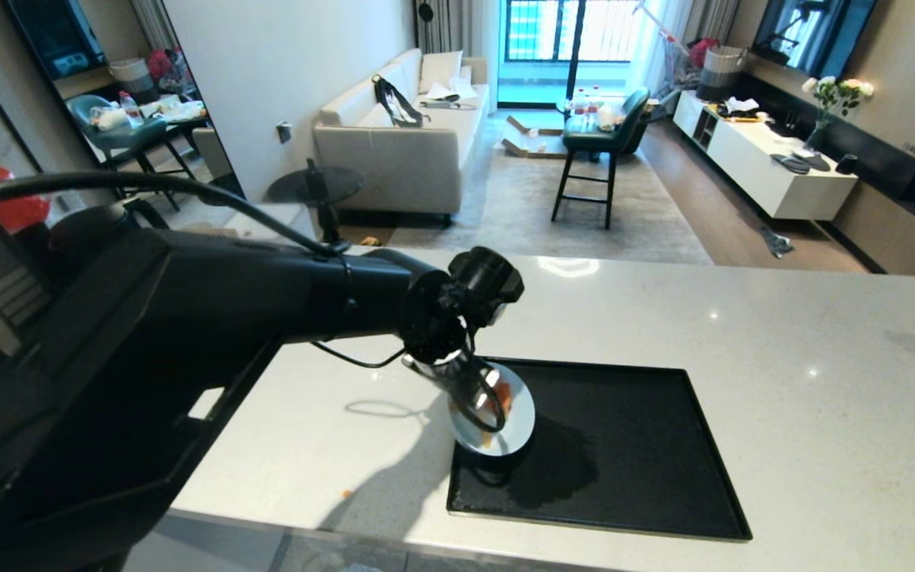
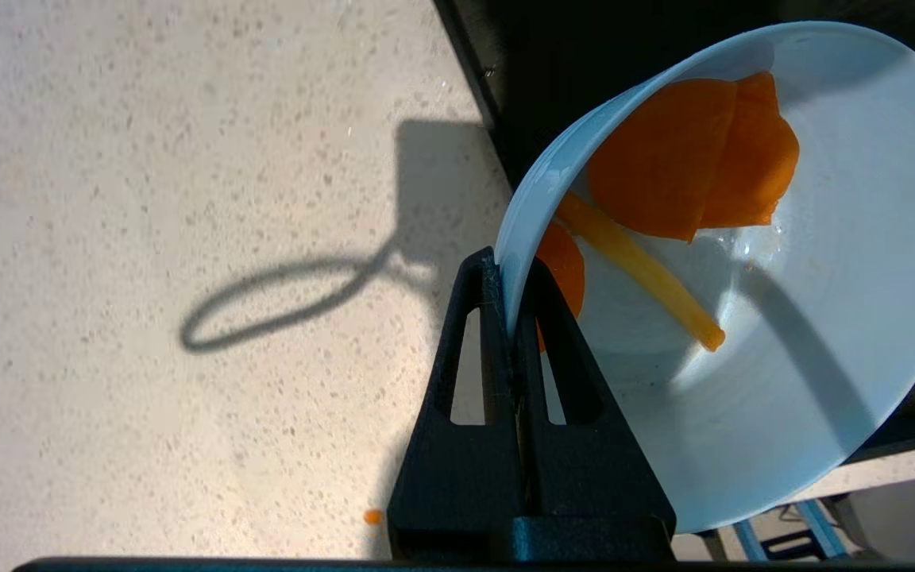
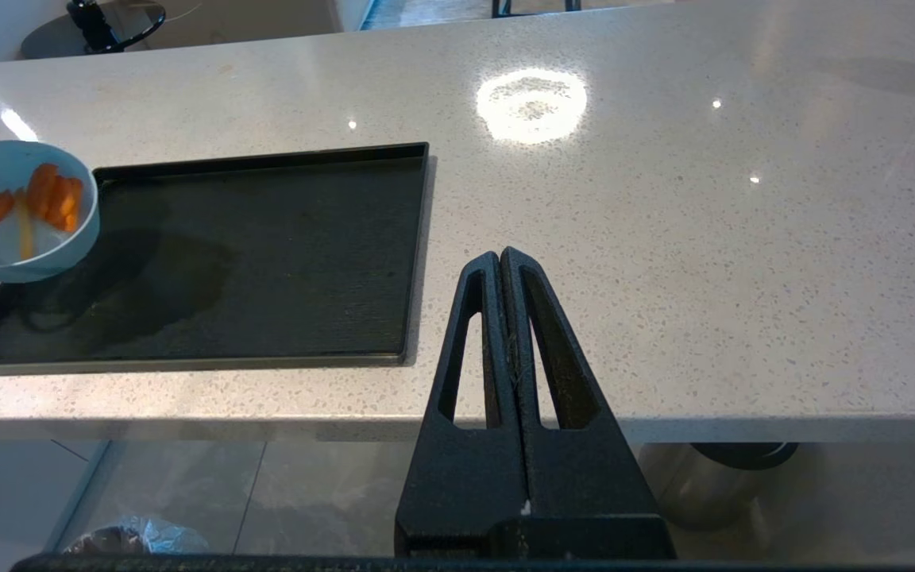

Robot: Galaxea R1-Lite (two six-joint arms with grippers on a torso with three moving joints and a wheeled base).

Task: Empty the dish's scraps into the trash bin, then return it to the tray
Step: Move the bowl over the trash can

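The dish, a small pale blue-white bowl, hangs tilted just above the left side of the black tray. My left gripper is shut on the dish's rim, one finger inside and one outside. The scraps, orange chunks and a pale yellow stick, lie inside the bowl. In the right wrist view only a crinkly patch of the trash bin shows, on the floor below the counter. My right gripper is shut and empty, parked in front of the counter's near edge.
The tray lies on a pale speckled counter. A small orange crumb sits on the counter left of the tray. A brushed-steel cylinder with a black top stands under the counter. A living room lies beyond.
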